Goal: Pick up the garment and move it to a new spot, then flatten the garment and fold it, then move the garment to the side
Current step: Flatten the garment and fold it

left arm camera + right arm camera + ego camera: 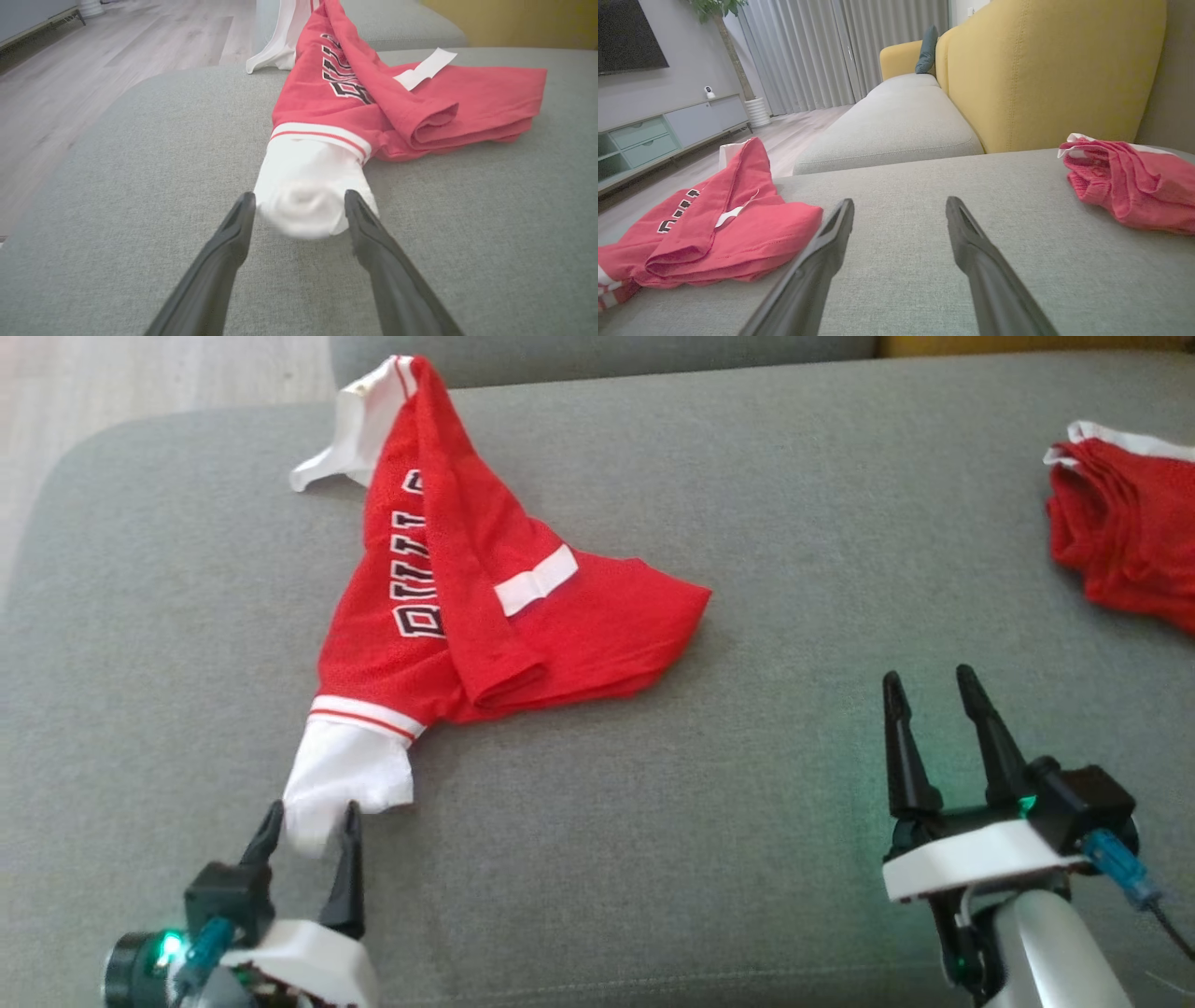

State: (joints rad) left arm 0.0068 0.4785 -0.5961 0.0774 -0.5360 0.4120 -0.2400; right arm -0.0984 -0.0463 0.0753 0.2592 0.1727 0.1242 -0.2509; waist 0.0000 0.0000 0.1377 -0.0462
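The garment, a red jersey with white trim and black-and-white letters, lies crumpled and partly folded over itself on the grey sofa seat. Its far end rises toward the seat's back edge. A white sleeve stretches toward me at the lower left. My left gripper stands open, and the sleeve's blurred end lies between its fingertips. In the left wrist view the garment spreads to the upper right. My right gripper is open and holds nothing, over bare cushion right of the garment.
A second red garment lies bunched at the seat's far right, also in the right wrist view. A yellow backrest rises behind it. The seat's rounded left edge drops to wooden floor.
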